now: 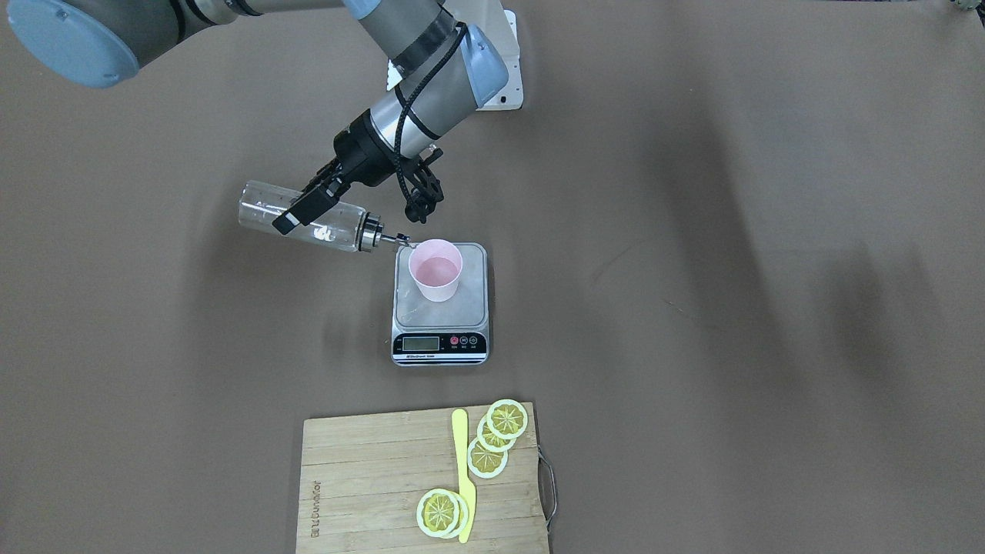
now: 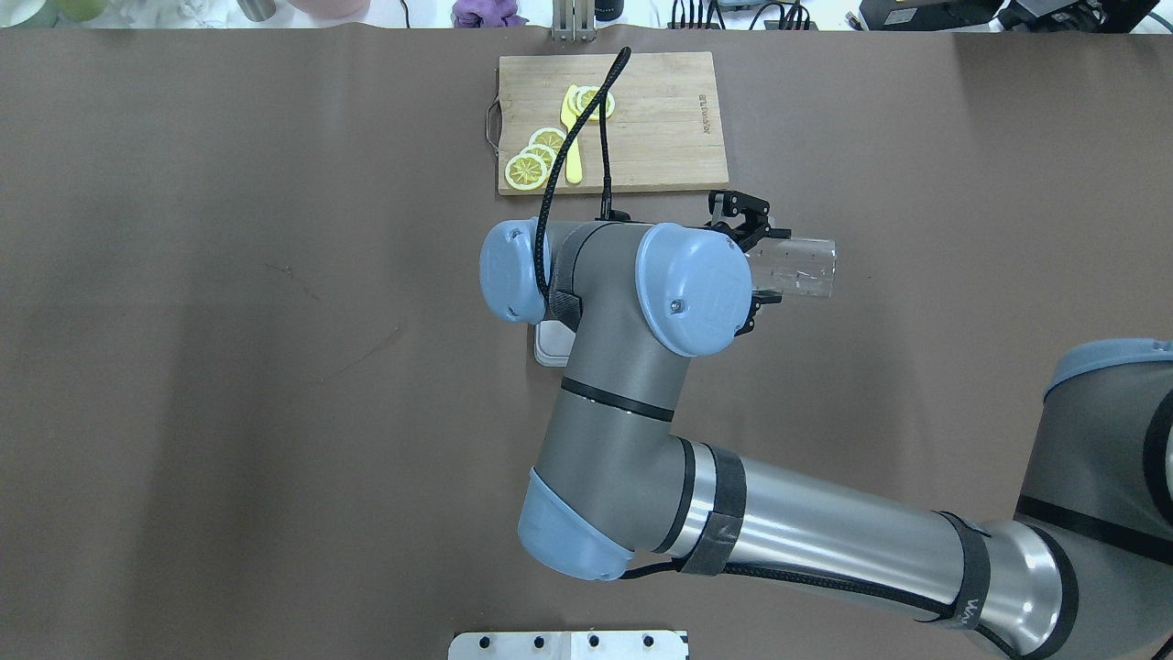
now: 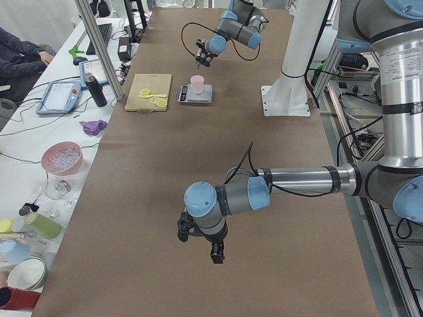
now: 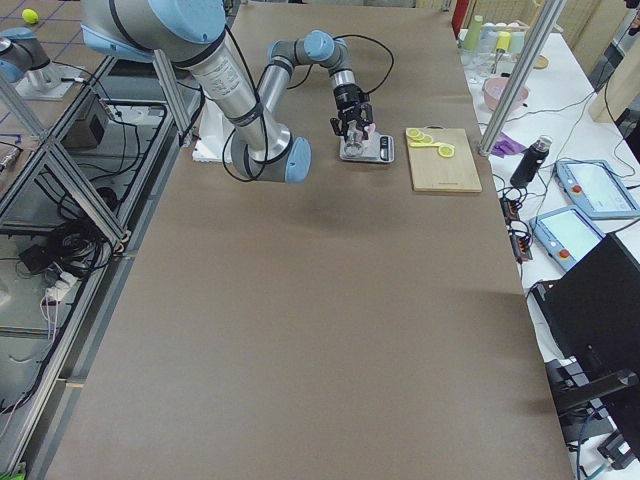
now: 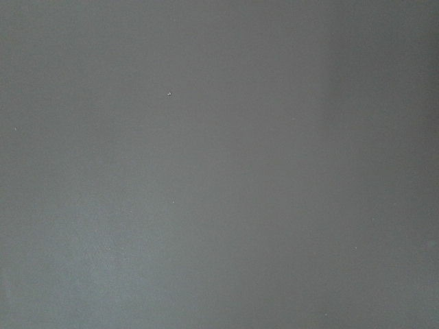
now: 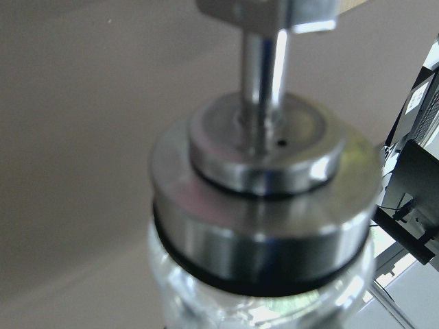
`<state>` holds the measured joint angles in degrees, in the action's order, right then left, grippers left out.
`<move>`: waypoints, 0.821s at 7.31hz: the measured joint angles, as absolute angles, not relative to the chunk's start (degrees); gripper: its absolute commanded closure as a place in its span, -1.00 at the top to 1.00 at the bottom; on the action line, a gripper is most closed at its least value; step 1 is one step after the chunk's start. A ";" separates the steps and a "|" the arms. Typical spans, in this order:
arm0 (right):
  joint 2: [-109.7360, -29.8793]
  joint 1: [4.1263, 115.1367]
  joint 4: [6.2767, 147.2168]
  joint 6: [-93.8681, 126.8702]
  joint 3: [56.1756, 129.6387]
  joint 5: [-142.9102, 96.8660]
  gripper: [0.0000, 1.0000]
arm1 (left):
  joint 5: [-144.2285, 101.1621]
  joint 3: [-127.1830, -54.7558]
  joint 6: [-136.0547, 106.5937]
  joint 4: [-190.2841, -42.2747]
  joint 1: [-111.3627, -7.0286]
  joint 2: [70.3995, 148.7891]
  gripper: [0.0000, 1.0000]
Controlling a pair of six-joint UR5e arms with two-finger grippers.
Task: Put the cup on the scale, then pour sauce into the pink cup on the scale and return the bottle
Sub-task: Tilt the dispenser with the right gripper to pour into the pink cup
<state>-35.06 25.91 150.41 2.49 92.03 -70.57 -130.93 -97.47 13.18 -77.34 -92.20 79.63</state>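
Note:
The pink cup (image 1: 435, 269) stands upright on the scale (image 1: 469, 308), near the middle of its plate. My right gripper (image 1: 308, 211) is shut on the clear glass bottle (image 1: 258, 209), which lies nearly level in the air. Its chrome spout (image 1: 396, 239) reaches the cup's rim. A little sauce (image 1: 327, 233) shows near the bottle's neck, and liquid lies in the cup. The right wrist view is filled by the bottle cap (image 6: 264, 199). In the overhead view my arm hides the cup; the bottle's base (image 2: 799, 268) sticks out. My left gripper (image 3: 198, 234) hovers far off over bare table; I cannot tell its state.
A wooden cutting board (image 1: 369, 485) with lemon slices (image 1: 488, 454) and a yellow knife (image 1: 463, 477) lies beyond the scale, on the operators' side. A side bench with bowls, bottles and a seated person's arm (image 3: 20, 56) runs along the table's far edge.

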 measured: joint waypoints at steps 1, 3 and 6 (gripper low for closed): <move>-34.88 25.88 151.17 2.47 92.03 -70.36 -1.00 | -131.31 -97.47 13.18 -77.34 -92.20 79.63 0.97; -34.40 25.84 152.14 2.50 92.02 -70.19 -1.00 | -132.09 -97.51 13.18 -77.29 -92.20 79.63 0.97; -34.28 25.84 152.25 2.52 92.03 -70.16 -1.00 | -132.27 -97.48 13.18 -77.26 -92.20 79.63 0.97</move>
